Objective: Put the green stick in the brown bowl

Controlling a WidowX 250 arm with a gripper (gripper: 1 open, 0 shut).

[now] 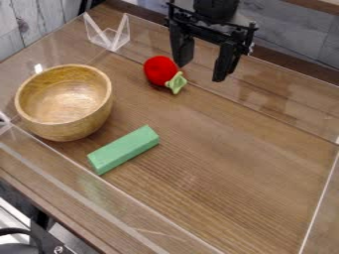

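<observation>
Step in hand looks like the approach, nothing grasped yet: the tool hangs at the back of the scene with its fingers spread wide and nothing between them, pointing down over the surface, just right of the red ball. The green stick lies flat on the surface toward the front, angled diagonally, near the brown bowl but apart from it, down and to the right of the bowl. The bowl sits upright at left and is empty. Tool and stick are well apart, so the pick has not begun. Next move, as I judge it: bring the tool forward over the middle of the stick, turn the wrist so the fingers straddle its narrow width, not its length, lower, close, lift, carry left over the bowl and release. The stick looks about as long as the bowl's opening, so it may rest against the rim. Counts: one green stick, one brown bowl, one red ball with a small green-yellow piece attached, one tool, one clear plastic stand at the back.
</observation>
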